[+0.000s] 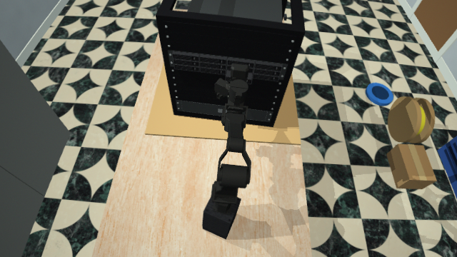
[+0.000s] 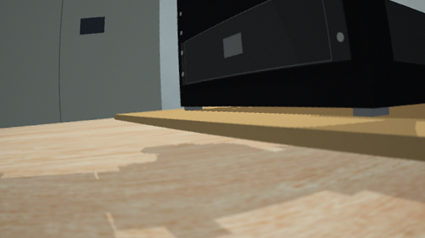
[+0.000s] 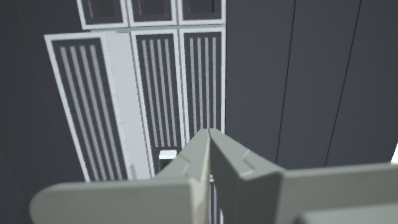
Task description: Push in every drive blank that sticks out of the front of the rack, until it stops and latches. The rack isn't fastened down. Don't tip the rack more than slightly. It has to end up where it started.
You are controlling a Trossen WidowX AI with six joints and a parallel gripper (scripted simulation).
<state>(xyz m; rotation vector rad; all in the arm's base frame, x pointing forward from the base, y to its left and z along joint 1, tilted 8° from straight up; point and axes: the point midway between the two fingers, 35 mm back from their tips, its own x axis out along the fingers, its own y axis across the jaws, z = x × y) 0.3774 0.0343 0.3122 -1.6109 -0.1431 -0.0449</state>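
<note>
The black rack (image 1: 228,56) stands on a tan board (image 1: 221,125) on the wooden table. A row of drive blanks (image 1: 228,66) crosses its front. In the wrist view three slatted blanks stand side by side. The left blank (image 3: 85,105) sticks out, showing its light side face (image 3: 120,100). The middle blank (image 3: 160,95) and the right blank (image 3: 202,85) look flush with each other. My gripper (image 3: 207,136) is shut and empty, its tips right in front of the lower part of the right blank. In the top view the gripper (image 1: 236,69) is at the middle of the drive row.
A dark panel (image 2: 255,36) fills the rack's bottom slot. The rack's grey feet (image 2: 370,111) rest on the board (image 2: 278,127). On the floor to the right lie a blue disc (image 1: 379,93), a round brown object (image 1: 410,119) and a cardboard box (image 1: 410,165).
</note>
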